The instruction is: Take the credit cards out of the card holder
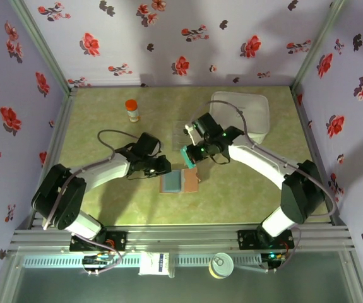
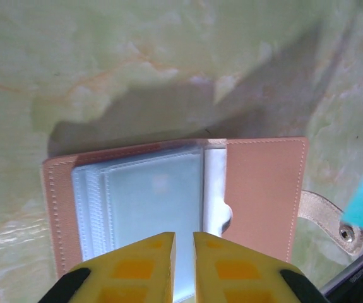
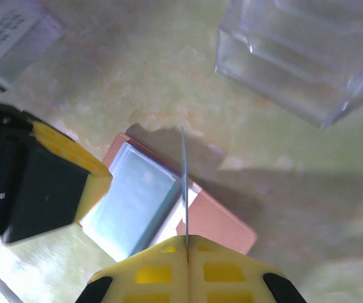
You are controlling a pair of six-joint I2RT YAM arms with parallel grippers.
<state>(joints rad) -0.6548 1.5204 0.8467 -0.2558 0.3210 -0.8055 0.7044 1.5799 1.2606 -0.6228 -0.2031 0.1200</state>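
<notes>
On the green table (image 1: 225, 196), the biggest thing is a white container (image 1: 241, 113) at the far right, well apart from the work. Nearer the arms lies the card holder (image 1: 180, 180), spread open and flat, its blue-grey sleeves (image 2: 149, 202) facing up inside the brown rim. The left gripper (image 2: 184, 238) hangs over the holder's far edge with its jaws a narrow slit apart and nothing between them. Whether its fingers press on the sleeves is hard to tell from this angle. The right gripper (image 3: 187, 240) is clamped on a teal card (image 1: 188, 155), held on edge above the holder and clear of the pockets.

Judged from this, one card is out and the step in hand is carrying it off — the sleeves may well hold more. Next the right arm needs to carry the card to the clear plastic box behind the holder and let go, while the left draws away from the holder — a thin card wants a low, flat release.
</notes>
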